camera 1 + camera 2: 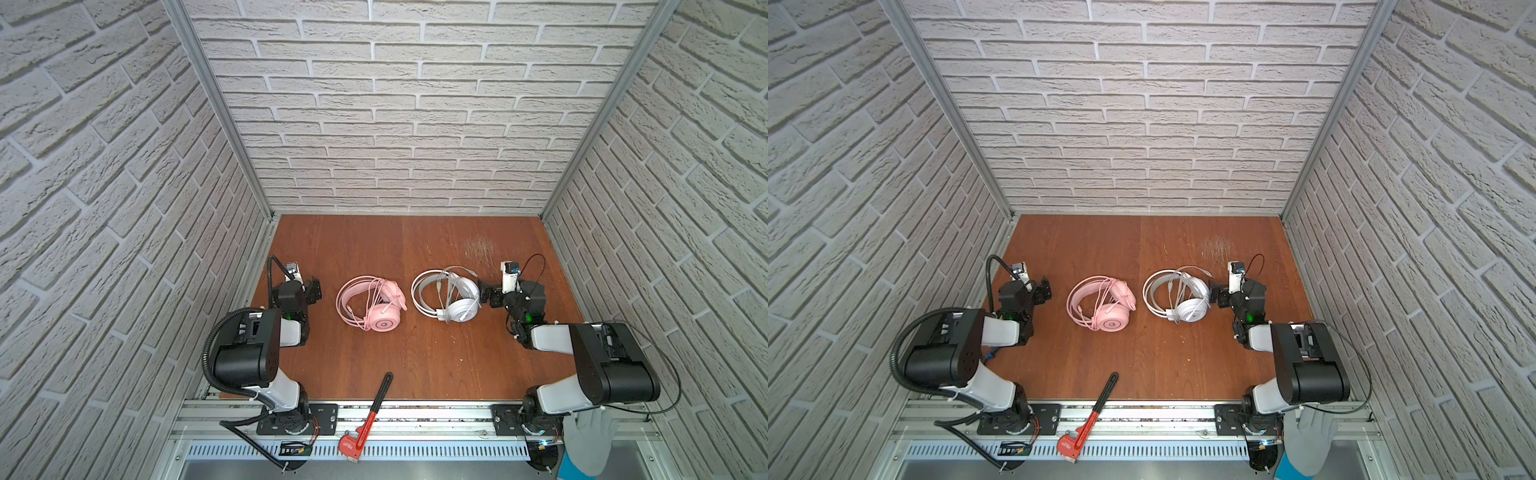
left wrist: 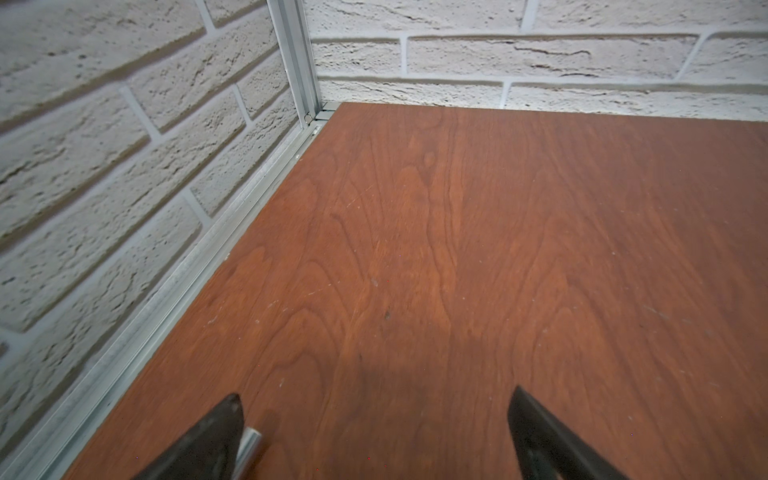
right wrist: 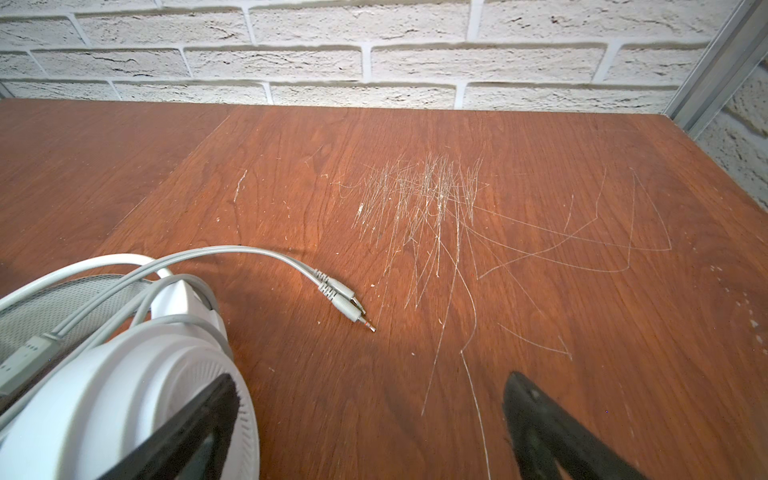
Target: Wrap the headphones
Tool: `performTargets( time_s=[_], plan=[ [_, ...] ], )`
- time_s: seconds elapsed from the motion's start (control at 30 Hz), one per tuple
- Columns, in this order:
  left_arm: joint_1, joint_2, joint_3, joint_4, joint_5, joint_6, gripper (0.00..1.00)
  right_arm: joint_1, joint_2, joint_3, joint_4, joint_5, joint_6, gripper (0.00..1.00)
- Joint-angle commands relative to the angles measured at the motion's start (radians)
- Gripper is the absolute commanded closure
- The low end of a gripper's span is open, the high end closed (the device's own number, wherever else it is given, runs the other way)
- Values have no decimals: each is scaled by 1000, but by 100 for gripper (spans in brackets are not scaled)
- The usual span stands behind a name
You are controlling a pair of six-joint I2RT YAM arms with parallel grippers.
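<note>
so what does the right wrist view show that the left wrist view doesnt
Only the right wrist view: the white headset, its grey cable ending in two jack plugs, and a patch of scratches. Only the left wrist view: the metal rail edging the brown table. Both: that table, the brick wall, a metal corner post, and open jaws with nothing between them, on the left gripper and the right gripper.

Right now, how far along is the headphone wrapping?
Looks done: the pink headset and white headset each lie with cable looped around them. In hand: nothing; the left pincer and right pincer stand open and empty. Left, perhaps: the white headset's plugs trail loose on the table and could be tucked in.
</note>
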Motion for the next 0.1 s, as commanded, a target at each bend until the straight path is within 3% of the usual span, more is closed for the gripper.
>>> performTargets(
  time_s=[0.0, 0.07],
  plan=[
    [-3, 0, 16, 29, -2, 4, 2, -1, -6, 15, 16, -19, -7, 0],
    [-1, -1, 16, 28, -2, 4, 2, -1, -6, 15, 15, -19, -7, 0]
  ],
)
